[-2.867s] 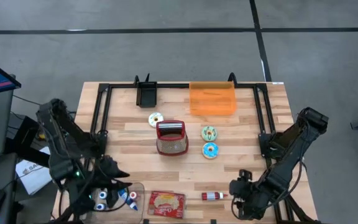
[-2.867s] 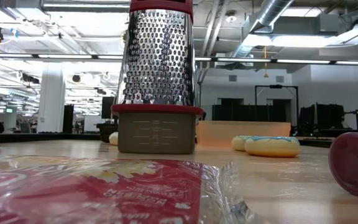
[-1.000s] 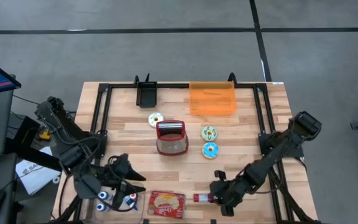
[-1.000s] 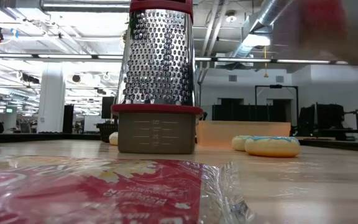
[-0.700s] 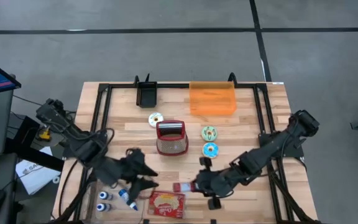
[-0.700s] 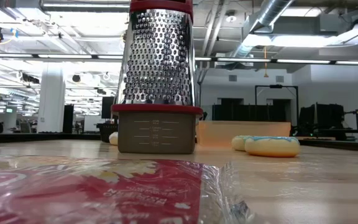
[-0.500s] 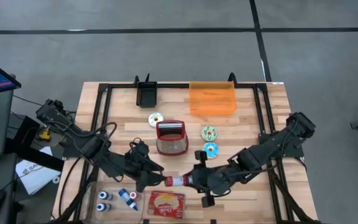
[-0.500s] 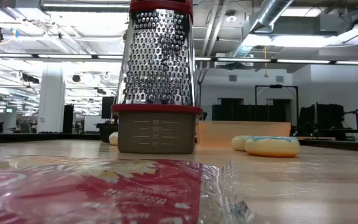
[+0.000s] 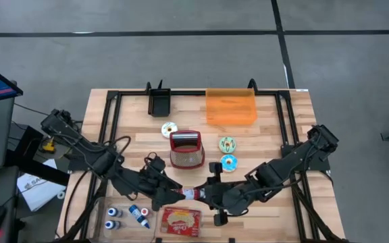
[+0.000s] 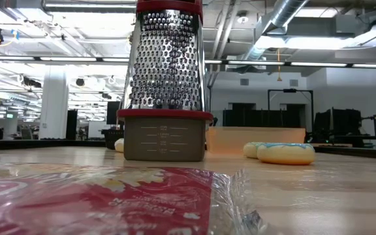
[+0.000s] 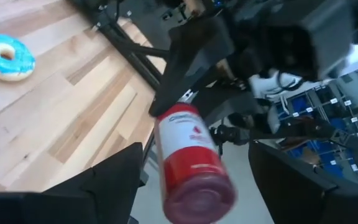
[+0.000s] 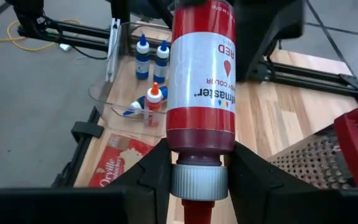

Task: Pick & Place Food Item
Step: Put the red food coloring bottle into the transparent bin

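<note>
A red food-colour bottle with a white label hangs above the table's near middle, between my two grippers. My right gripper is shut on its cap end. My left gripper faces it from the table's left and is open. In the left wrist view its fingers stand on either side of the bottle's base end without touching it. Neither gripper nor the bottle shows in the low view. My right gripper pinches the bottle between its two fingers at the grey cap collar, just below the red body. The fingers come from the table's right, slanting down. The bottle juts out past the fingertips toward the left gripper, lifted clear of the table.
A red-rimmed grater stands at mid-table, with doughnuts to its right and far left. An orange bin and a black holder sit at the far edge. A red packet and small bottles lie near the front.
My right gripper has lifted the bottle off the table near the front edge and carried it up and toward the table's left. My left gripper has swung from above the small bottles toward the table's right, until it meets the bottle's base end.
</note>
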You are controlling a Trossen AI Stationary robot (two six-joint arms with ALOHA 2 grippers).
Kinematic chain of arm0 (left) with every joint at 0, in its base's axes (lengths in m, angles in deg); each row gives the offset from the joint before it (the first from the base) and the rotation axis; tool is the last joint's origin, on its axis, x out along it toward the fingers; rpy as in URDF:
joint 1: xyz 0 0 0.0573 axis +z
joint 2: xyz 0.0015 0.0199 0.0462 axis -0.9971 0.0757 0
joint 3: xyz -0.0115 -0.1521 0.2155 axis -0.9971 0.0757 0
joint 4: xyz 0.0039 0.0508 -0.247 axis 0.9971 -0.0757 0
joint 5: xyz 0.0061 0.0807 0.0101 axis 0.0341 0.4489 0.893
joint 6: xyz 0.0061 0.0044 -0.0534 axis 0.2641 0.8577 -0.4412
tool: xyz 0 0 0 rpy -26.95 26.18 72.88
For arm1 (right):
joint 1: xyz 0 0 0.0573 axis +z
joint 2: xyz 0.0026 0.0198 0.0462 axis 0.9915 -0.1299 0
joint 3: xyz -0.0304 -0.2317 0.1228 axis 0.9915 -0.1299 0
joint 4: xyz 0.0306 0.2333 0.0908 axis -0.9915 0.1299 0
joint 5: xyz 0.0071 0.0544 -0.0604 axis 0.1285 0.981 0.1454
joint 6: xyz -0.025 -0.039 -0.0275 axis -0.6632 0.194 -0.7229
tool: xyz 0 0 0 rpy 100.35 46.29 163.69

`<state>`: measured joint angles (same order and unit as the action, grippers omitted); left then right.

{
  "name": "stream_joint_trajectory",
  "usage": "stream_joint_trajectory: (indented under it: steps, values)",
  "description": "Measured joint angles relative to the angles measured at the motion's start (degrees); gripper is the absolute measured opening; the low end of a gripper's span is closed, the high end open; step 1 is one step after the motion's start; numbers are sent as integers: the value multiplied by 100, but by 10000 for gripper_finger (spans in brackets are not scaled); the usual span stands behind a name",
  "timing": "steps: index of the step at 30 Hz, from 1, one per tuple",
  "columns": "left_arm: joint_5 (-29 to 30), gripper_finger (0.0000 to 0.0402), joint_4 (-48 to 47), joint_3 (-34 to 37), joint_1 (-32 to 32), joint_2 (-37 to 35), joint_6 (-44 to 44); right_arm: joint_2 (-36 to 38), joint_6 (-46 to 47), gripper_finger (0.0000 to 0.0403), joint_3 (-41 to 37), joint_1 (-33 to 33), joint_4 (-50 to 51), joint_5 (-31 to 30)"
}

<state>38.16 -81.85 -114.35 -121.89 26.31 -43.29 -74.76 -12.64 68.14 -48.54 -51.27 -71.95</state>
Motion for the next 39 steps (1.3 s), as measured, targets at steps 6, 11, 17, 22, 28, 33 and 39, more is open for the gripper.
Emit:
stream_joint_trajectory:
  steps: [6, 11, 17, 22, 28, 33, 39]
  values:
    - [-62, 269, 37, 0, 0, 222, -85, 6, 28, 115, 0, 7, -4, -120]
    - [-71, 228, 112, 0, 0, 235, -90, 7, 63, 115, 0, 9, -4, -118]
    - [-68, 166, 100, 0, 0, 209, -90, 13, 59, 115, 2, 9, 0, -120]
    - [-62, 138, 92, 0, 0, 209, -82, 13, 44, 123, 2, 9, -23, -112]
    - [-60, 137, 122, 0, 0, 209, -74, 15, 2, 172, 2, 10, -61, -103]
    - [-26, 137, 76, 0, -4, 209, -71, 15, 4, 212, 2, 38, -55, -105]
    - [-85, 137, -239, 0, -68, 174, -165, 15, 84, 227, 2, 110, -6, -103]
